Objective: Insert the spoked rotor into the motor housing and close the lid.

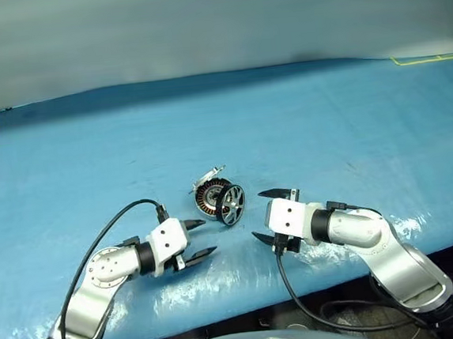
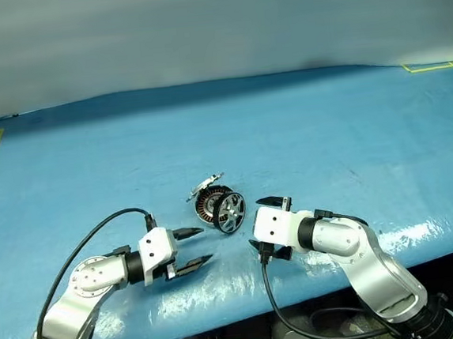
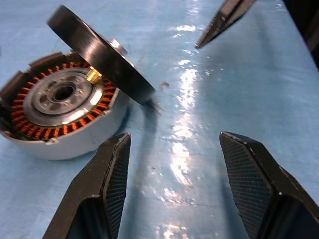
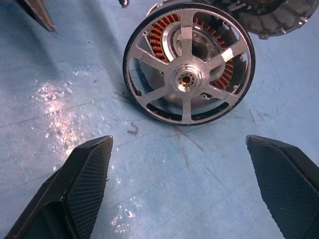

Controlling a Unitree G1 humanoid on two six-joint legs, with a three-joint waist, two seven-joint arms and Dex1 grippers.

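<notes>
A: Two grippers near the table's (image 1: 65, 136) front edge, both empty. The left gripper (image 1: 197, 238) stands partly spread, the right gripper (image 1: 265, 214) spread wide.

B: And beyond them?

A: Between them, slightly farther in, the spoked rotor (image 4: 188, 62) leans tilted against the motor housing (image 3: 60, 112). The lid (image 1: 209, 176) stands raised behind.

Copper-orange windings (image 3: 60, 122), blue table (image 1: 325, 121)
</notes>
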